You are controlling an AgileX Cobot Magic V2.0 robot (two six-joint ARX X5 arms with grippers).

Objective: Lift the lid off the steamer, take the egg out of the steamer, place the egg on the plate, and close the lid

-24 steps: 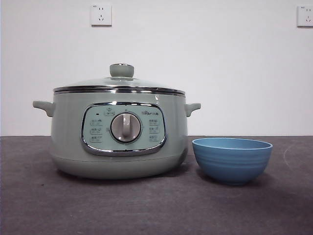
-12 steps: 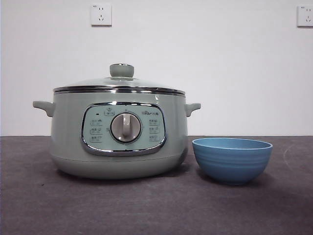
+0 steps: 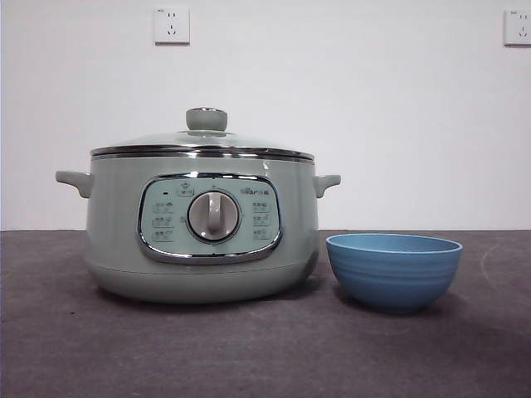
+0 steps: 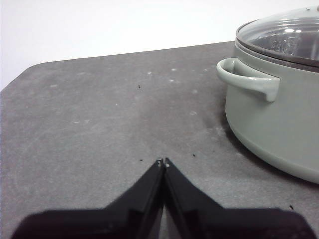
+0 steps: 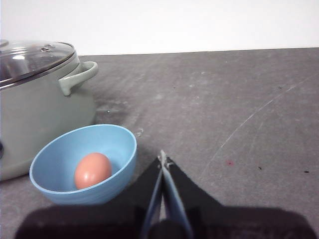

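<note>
Sitting in the plate (image 5: 55, 172), the egg (image 5: 92, 170); lid (image 3: 202, 143) closed on steamer (image 3: 199, 228); both grippers' fingers clenched, empty — done.

Plain white wall (image 3: 373, 124) bearing two white power sockets, one at upper left (image 3: 172, 25) and one at the upper right edge (image 3: 517, 26); below, a dark grey, lightly speckled tabletop (image 3: 249, 348) under even lighting.

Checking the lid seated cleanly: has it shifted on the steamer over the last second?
No. The lid sits level on the steamer, its knob still below the wall socket.
</note>
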